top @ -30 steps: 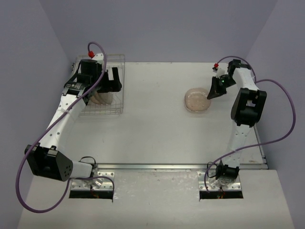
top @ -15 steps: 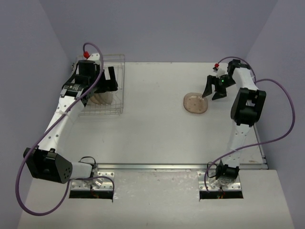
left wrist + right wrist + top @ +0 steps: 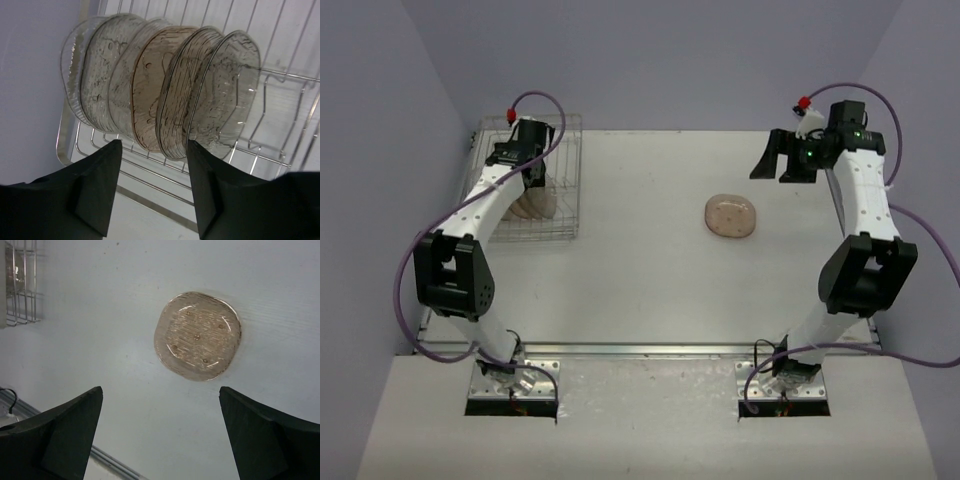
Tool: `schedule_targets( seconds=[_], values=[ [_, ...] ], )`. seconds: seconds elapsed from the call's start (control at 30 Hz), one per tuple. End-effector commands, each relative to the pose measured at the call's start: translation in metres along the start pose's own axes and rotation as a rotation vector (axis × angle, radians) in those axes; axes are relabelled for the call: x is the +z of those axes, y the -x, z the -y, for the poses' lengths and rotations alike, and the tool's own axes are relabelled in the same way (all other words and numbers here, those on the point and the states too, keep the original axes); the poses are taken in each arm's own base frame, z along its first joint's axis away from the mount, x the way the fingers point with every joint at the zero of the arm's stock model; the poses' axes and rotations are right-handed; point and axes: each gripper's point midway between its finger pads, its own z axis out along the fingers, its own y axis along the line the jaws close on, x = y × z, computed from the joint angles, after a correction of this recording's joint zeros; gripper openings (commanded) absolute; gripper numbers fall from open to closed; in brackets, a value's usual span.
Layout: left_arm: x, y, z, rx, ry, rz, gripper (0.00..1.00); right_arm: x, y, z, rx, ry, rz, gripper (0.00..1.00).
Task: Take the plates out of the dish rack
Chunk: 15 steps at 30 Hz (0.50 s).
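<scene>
**left fingers lined up on the racked plates**

my left gripper hangs over the dish rack at the far left of the table. its fingers are spread partway with nothing pinched between them. six plates stand on edge in the rack, in a row that runs along my closing line, so each rim points at me and i would pinch across a plate's thickness. the brownish plate sits straight ahead of the gap, its lower rim just beyond my fingertips, and a neighbour crowds in beside it. i judge i must take one rim, not two.

my right gripper is spread wide and empty, raised at the far right. the unloaded plate lies flat on the table below it, well apart from the rack.
</scene>
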Motion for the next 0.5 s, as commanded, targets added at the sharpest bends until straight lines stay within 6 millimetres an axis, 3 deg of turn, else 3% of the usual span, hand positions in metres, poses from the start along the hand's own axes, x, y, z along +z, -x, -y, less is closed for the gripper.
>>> schedule_targets(
  seconds=[0.0, 0.17, 0.47],
  values=[
    [0.021, 0.002, -0.013, 0.015, 0.133, 0.002, 0.5, 0.008, -0.028, -0.017, 0.014, 0.04, 0.001, 0.99],
    [0.043, 0.006, 0.001, 0.045, 0.137, -0.005, 0.39, 0.01, -0.064, -0.027, 0.017, 0.08, -0.037, 0.99],
    [0.055, 0.013, 0.007, 0.115, 0.184, 0.001, 0.27, 0.016, -0.075, -0.027, 0.032, 0.098, -0.052, 0.99]
  ],
)
